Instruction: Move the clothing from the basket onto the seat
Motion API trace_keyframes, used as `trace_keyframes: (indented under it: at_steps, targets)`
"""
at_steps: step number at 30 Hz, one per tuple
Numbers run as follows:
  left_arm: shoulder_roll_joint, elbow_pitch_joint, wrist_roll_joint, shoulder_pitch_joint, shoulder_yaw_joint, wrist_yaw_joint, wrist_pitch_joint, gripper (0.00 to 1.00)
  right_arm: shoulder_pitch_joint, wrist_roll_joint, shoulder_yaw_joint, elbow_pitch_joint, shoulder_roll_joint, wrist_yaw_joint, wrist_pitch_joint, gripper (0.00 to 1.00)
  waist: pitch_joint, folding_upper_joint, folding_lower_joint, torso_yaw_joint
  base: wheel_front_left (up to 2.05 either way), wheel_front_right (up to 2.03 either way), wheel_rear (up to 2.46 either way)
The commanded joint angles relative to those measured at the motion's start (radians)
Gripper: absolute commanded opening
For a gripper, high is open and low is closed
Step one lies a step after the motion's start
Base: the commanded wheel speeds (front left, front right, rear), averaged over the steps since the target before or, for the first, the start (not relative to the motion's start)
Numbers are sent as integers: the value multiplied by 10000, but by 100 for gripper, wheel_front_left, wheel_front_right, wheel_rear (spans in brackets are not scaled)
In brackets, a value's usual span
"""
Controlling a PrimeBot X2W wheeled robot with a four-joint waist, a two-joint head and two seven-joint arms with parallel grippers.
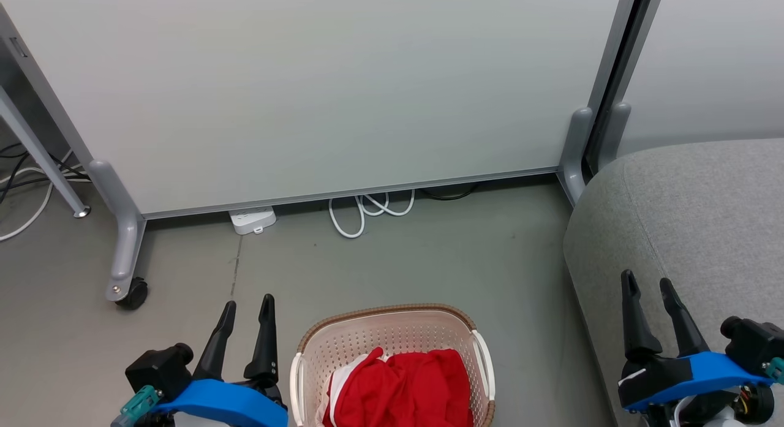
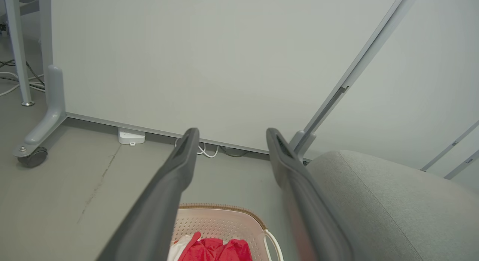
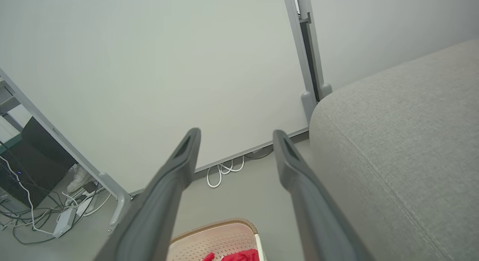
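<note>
The cream perforated basket with a brown rim stands on the floor at the bottom centre, and red clothing with white trim is bunched inside it. The light grey seat fills the right side. My left gripper hovers open just left of the basket, nothing between its fingers. Over the seat's front corner my right gripper stands open and empty. In the left wrist view, the basket, clothing and seat lie below my gripper. The right wrist view has the basket, clothing and seat beneath my gripper.
A large white partition panel on grey wheeled legs stands behind the basket. White cables and a small white box lie at its foot. More cables and a table leg sit at far left.
</note>
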Motion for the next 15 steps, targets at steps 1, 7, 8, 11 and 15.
trace_keyframes:
  at_steps: [1,7,8,11,15]
  targets:
    - [62,-22,276,-189,-63,19,-112,100,27,-406,-11,-137,-57,5,-57,100,-18,0,-1,15,0,0,0]
    - [44,71,651,-222,-156,30,-249,100,96,-1093,13,-229,-61,5,100,100,-63,0,-1,65,0,0,0]
    - [43,88,704,-225,-172,30,-272,100,112,-1193,-9,-237,-61,5,134,100,-64,0,-1,68,0,0,0]
    - [38,118,872,-242,-219,50,-330,100,131,-1482,-30,-299,-62,5,191,100,-51,0,-1,73,0,0,0]
    - [31,129,1022,-253,-211,106,-424,100,153,-1801,-32,-364,-65,5,197,100,-18,0,-1,63,0,0,0]
